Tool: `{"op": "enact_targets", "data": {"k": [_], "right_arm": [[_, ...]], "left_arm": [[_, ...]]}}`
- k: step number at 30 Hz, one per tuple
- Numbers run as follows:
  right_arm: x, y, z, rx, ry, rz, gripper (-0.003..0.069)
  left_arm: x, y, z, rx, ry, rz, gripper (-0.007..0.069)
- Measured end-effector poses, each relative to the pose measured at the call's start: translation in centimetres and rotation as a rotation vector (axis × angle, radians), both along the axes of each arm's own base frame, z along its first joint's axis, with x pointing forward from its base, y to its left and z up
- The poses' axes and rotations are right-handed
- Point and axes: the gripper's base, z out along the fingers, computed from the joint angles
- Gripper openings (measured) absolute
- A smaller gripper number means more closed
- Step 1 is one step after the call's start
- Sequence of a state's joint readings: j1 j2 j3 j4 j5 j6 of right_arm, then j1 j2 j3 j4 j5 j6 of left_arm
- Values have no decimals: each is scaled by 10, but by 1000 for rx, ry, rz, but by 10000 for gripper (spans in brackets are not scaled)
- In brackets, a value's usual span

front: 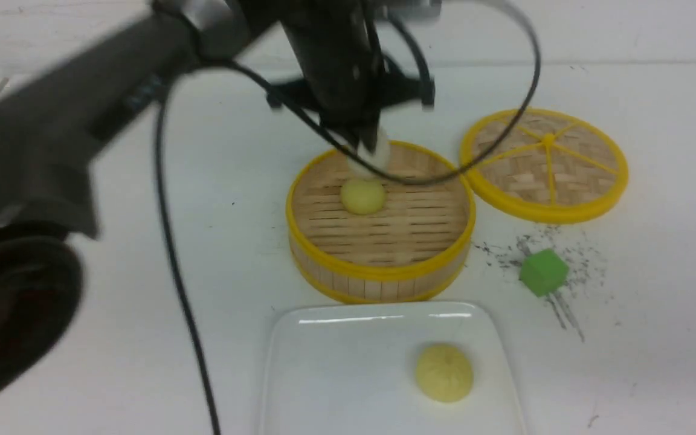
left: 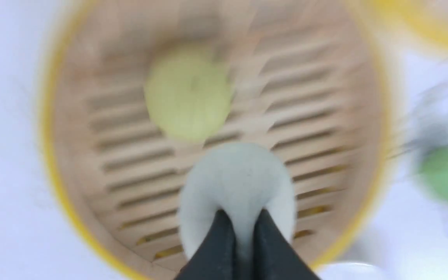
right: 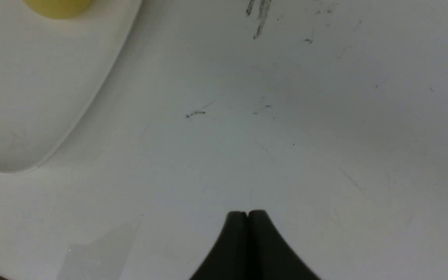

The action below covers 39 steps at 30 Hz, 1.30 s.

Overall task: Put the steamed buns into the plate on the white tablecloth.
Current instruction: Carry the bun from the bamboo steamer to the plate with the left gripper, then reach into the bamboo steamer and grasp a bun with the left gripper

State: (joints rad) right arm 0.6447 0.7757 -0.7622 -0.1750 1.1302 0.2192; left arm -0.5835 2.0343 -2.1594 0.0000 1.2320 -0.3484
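Observation:
My left gripper (front: pixel 365 144) hangs over the far side of the bamboo steamer basket (front: pixel 378 275), shut on an off-white steamed bun (front: pixel 378 154). The left wrist view shows that bun (left: pixel 239 182) pinched between the two black fingertips (left: pixel 218 233). A pale yellow bun (front: pixel 362 196) lies on the basket's slats just in front of it. Another yellow bun (front: pixel 444 372) sits in the white plate (front: pixel 324 374) at the near edge, on the white tablecloth (front: pixel 656 338). My right gripper (right: pixel 247 213) is shut and empty above bare cloth beside the plate's corner (right: pixel 33 128); the front view does not show it.
The basket's round woven lid (front: pixel 545 163) lies flat at the back right. A small green cube (front: pixel 543 272) sits among dark speckled marks right of the basket. My left arm and its black cable (front: pixel 173 254) cross the left half of the front view.

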Motion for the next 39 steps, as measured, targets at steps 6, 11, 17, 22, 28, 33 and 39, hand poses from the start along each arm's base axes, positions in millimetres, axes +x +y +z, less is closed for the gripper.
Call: {"op": "enact_targets", "data": {"k": [6,11,17,22,28,33,39], "right_arm": [[0,0,0,-1,1,0,-6],[0,0,0,1,2,0,-4],[-1,0,-1,1,15,-1,-1],[-2,0,-2,-3,28,-3,1],[-3,0,-2,6,38,-2,3],[-3,1,-2,9,41,-2,6],[-3,1,-2,9,41,-2,10]], "left_arm": [[-67,27,62,-65,-66,-47,27],[-112,9,-1,75,131,-147,30],[-140,-17,-90,187,247,-146,47],[-141,-31,-137,230,293,-99,103],[-138,-36,-153,236,308,-59,266],[-132,-40,-138,220,282,-53,419],[-114,-48,-95,186,155,45,476]]}}
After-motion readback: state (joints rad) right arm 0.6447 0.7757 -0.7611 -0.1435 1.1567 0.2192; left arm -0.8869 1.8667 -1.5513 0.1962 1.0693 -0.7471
